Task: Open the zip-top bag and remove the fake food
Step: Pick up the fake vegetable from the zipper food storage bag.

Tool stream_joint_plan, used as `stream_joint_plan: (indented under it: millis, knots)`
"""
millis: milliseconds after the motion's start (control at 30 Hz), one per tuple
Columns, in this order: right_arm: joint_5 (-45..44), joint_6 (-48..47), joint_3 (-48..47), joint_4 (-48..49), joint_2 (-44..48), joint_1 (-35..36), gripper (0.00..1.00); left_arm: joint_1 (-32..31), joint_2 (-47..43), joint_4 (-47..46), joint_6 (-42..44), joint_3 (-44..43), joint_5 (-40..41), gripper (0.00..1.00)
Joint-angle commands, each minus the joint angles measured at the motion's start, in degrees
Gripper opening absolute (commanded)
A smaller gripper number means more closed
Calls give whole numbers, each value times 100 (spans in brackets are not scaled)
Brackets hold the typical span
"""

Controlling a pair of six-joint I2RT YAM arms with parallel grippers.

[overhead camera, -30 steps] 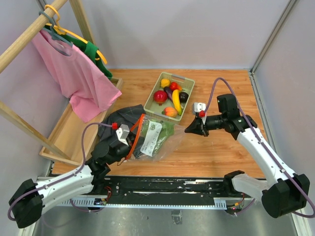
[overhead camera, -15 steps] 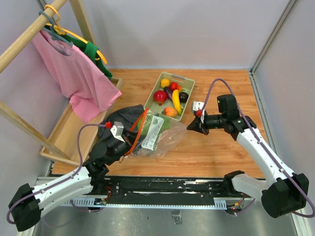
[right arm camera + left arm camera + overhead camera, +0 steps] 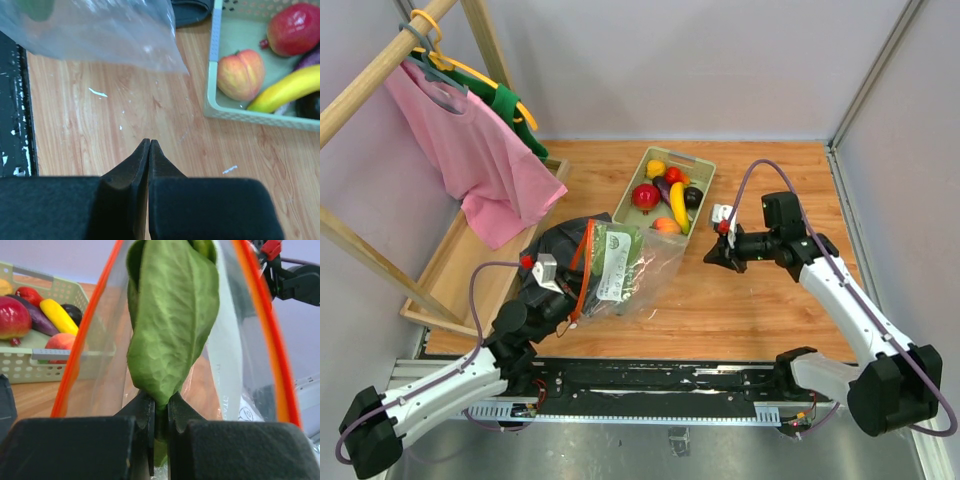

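Observation:
The zip-top bag (image 3: pixel 620 262) is held up above the table with its orange-red zip strip (image 3: pixel 87 340) spread wide around the mouth. My left gripper (image 3: pixel 160 407) is shut on the stem end of the long green leafy piece (image 3: pixel 172 325), which still reaches into the bag. In the top view the left gripper (image 3: pixel 563 297) is at the bag's left edge. My right gripper (image 3: pixel 150 143) is shut on nothing and hovers over bare wood, right of the bag (image 3: pixel 100 30); from above the right gripper (image 3: pixel 711 259) is apart from it. Other fake food (image 3: pixel 672 198) lies in the pale green tray (image 3: pixel 705 167).
A dark cloth (image 3: pixel 548 248) lies under and behind the bag. A wooden rack with a pink shirt (image 3: pixel 470 150) stands at the left over a wooden base tray (image 3: pixel 460 265). The green tray's rim (image 3: pixel 212 75) is close to my right gripper.
My left arm has moved slightly to the left with the leafy piece, and the bag has followed and tipped up. The right gripper has shifted slightly right.

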State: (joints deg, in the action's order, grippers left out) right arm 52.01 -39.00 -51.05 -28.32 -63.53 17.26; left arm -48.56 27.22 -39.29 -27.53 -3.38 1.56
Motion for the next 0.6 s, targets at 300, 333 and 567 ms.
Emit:
stream_joint_plan:
  millis: [300, 333, 567]
  knots:
    - [1563, -247, -224, -328, 120, -196, 89, 33, 668, -323, 355, -402, -626, 0]
    - [1693, -304, -271, -332, 167, -194, 96, 31, 858, -359, 400, -464, -870, 0]
    - [1931, -748, -810, -640, -500, 19, 99, 30, 1745, -571, 675, -839, -1716, 0]
